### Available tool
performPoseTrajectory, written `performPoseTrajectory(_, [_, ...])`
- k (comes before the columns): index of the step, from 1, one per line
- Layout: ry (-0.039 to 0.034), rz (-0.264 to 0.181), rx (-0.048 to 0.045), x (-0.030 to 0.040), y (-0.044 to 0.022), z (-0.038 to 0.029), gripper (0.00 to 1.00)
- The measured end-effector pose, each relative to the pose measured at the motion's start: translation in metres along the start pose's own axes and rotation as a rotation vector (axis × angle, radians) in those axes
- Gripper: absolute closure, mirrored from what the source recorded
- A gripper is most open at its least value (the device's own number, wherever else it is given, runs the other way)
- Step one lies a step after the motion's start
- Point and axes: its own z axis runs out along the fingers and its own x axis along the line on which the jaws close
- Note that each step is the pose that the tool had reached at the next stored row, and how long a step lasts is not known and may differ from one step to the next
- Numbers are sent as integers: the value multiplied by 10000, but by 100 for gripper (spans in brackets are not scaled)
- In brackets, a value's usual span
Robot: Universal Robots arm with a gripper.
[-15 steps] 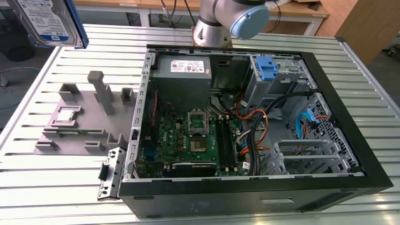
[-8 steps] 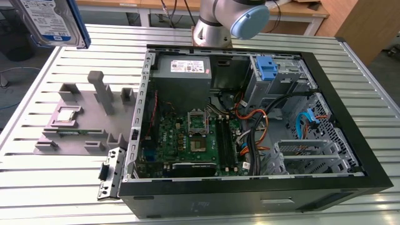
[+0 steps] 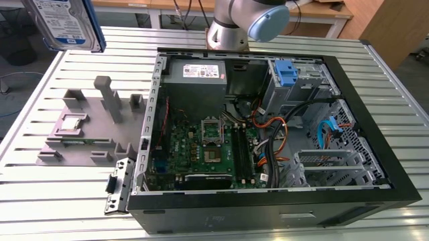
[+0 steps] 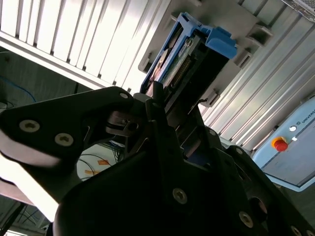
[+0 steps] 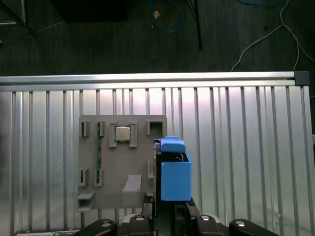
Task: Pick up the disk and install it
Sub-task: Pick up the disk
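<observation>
The gripper clamps the disk on edge, high above the grey fixture; wrist facing downward.

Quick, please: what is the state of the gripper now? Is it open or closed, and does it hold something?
Gripper: closed on the disk, holding it up off the table.
</observation>
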Motion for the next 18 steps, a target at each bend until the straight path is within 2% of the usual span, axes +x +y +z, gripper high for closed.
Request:
performPoseTrajectory(3, [0,0,0,-2,-40,-2,65])
performPoseTrajectory(12, [0,0,0,-2,-48,-2,65])
performPoseTrajectory(18, [0,0,0,-4,-86,-4,65])
